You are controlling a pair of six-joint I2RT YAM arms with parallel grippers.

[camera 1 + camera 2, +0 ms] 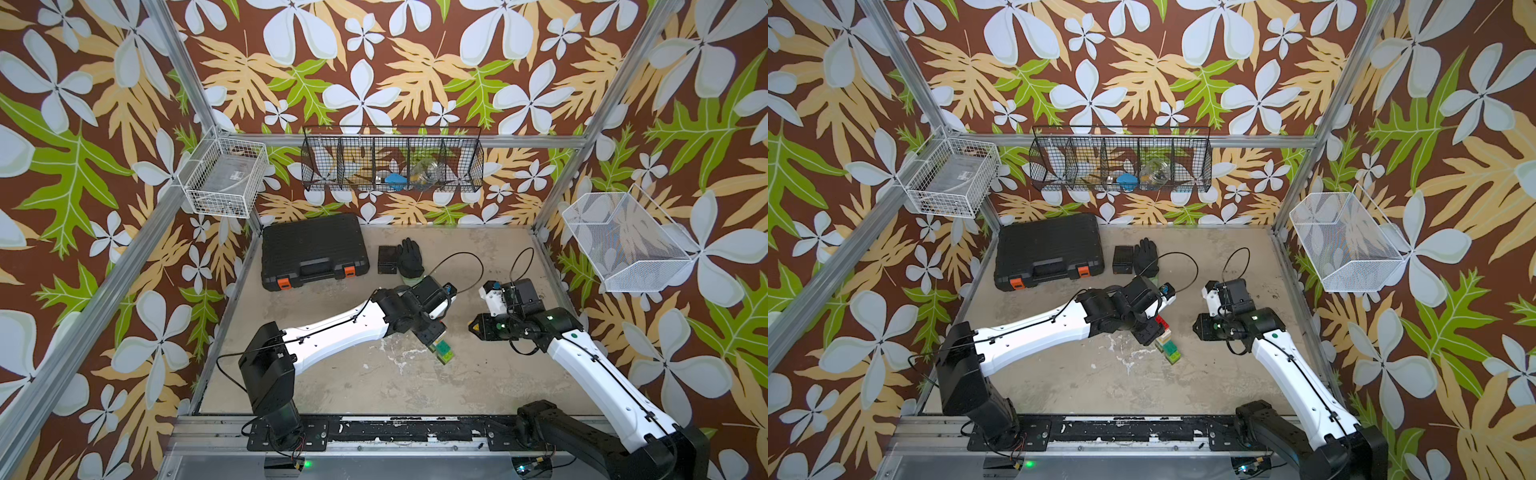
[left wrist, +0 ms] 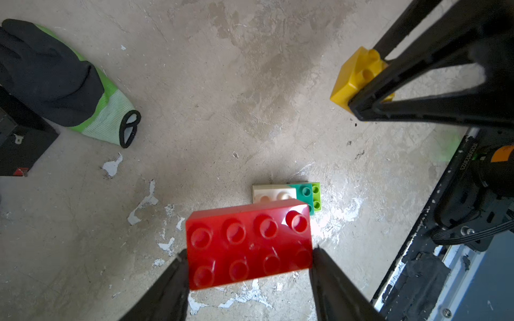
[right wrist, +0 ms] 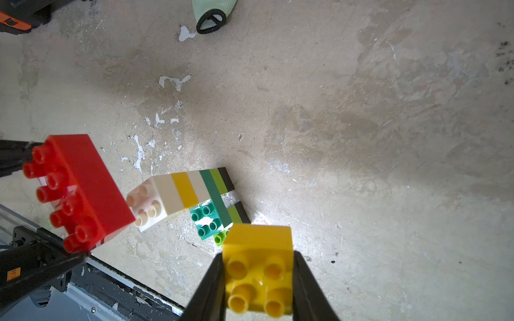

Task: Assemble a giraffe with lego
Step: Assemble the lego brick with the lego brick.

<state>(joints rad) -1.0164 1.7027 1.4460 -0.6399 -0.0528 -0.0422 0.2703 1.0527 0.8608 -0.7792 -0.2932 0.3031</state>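
So the left end effector (image 2: 250, 251) has its jaws about half spread and clamped on the short ends of the red brick (image 2: 244, 230), a long one with eight studs. The giraffe (image 2: 278, 193) stands on the worktop (image 3: 361, 139) right underneath and a touch ahead of that end effector. The left wrist view looks almost straight down onto its top studs, and the red brick covers part of it. In the right wrist view the red brick sits right beside the top of the neck, but I can't tell if they're touching.

The giraffe itself is only partly built. From the top down it goes white studded brick, yellow band, white band, then the longer dark green body. Below that are two legs, each lime over black (there's a bit of lime with studs poking out past the green too). In both top views it's a small colourful stack between the two arms, closer to the left one.

Over on the right, the right end effector (image 3: 258, 257) is closed tight on a square four-stud yellow brick (image 3: 257, 239). The giraffe is lower down, out in front of it, towards the left end effector.
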